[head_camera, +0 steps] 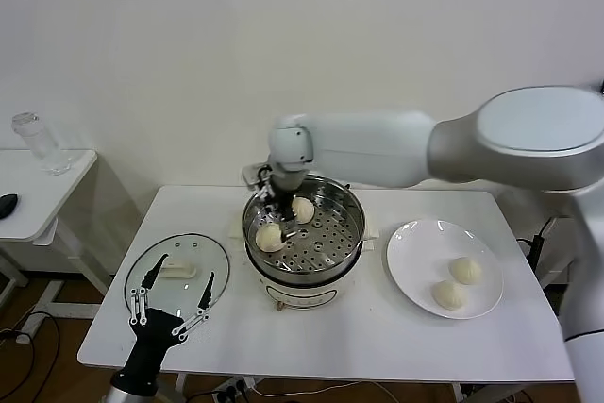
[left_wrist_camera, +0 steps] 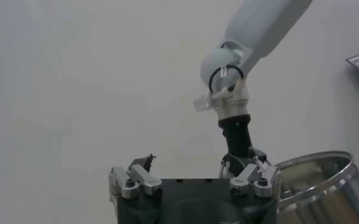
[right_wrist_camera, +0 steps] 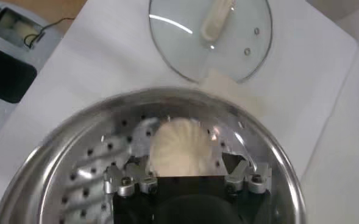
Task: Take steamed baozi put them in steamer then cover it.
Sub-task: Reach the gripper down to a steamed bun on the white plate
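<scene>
Right hand (head_camera: 279,207): it reaches down into the steamer from above, just over one bun. In the right wrist view its fingers stand wide on both sides of that bun and do not squeeze it — so the bun sits on the tray by itself.
Steamer (head_camera: 347,254): the shiny pot stands in the middle of the counter (head_camera: 377,337), with no lid on, so buns can go in from the top.
Buns in the pot (head_camera: 269,237): two of them, close together on the tray with holes, at the side nearer the lid. That leaves bare tray for more.
Buns on the plate (head_camera: 464,270): two wait on the white plate (head_camera: 408,243), on the robot's right side of the pot — easy for the right arm to reach.
Cover (head_camera: 179,269): the glass lid lies flat on the counter on the left side of the pot, its white handle up, so it can be grabbed from above.
Left hand (head_camera: 172,301): it hangs above the near edge of the lid with its fingers wide, holding nothing. I think it waits there for the covering job.
How far: about half, I guess. Two buns and the lid are left.
</scene>
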Controlling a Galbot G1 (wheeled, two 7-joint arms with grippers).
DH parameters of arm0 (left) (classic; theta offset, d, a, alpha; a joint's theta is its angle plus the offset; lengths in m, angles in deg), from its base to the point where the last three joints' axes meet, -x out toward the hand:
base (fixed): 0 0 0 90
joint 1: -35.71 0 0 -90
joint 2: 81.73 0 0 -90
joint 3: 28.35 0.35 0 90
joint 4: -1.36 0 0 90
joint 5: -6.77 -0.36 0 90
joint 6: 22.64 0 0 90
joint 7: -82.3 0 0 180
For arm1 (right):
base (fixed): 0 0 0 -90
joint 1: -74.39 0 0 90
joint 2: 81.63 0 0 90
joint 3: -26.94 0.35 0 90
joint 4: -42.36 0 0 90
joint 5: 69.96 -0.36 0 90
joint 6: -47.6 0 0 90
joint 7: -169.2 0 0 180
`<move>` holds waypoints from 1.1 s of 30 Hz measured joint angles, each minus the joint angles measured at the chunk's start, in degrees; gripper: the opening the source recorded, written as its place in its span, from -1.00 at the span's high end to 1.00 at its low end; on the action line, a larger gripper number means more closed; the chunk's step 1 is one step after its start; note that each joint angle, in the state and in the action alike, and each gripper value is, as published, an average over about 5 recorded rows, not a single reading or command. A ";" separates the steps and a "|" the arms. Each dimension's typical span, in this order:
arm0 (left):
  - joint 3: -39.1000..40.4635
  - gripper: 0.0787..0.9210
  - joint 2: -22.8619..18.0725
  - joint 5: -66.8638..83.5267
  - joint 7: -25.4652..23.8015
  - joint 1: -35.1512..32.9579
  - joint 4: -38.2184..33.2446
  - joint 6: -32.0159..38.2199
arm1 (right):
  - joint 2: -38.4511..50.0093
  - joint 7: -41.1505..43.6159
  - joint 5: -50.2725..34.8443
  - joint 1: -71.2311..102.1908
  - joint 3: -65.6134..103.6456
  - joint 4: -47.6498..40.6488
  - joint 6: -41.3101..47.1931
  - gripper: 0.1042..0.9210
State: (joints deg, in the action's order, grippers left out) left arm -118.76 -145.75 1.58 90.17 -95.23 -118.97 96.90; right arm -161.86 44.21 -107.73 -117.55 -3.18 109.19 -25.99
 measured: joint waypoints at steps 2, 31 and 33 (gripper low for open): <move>0.16 -0.77 0.04 -0.02 0.00 0.07 -0.06 -0.08 | 3.05 1.54 1.40 -1.37 0.71 1.42 -0.62 -0.76; 0.08 -0.77 -0.52 -1.25 0.44 -0.57 -0.51 -1.12 | 44.66 11.80 22.47 10.14 6.57 6.11 -12.49 -0.76; -0.07 -0.77 -0.54 -1.31 0.45 -0.68 -0.56 -1.16 | 45.10 11.43 23.11 12.51 7.78 5.73 -12.73 -0.76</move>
State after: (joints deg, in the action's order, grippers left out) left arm -118.83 -146.29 0.27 90.61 -95.91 -119.52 95.74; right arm -116.76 55.64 -84.62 -105.04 4.61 114.92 -38.73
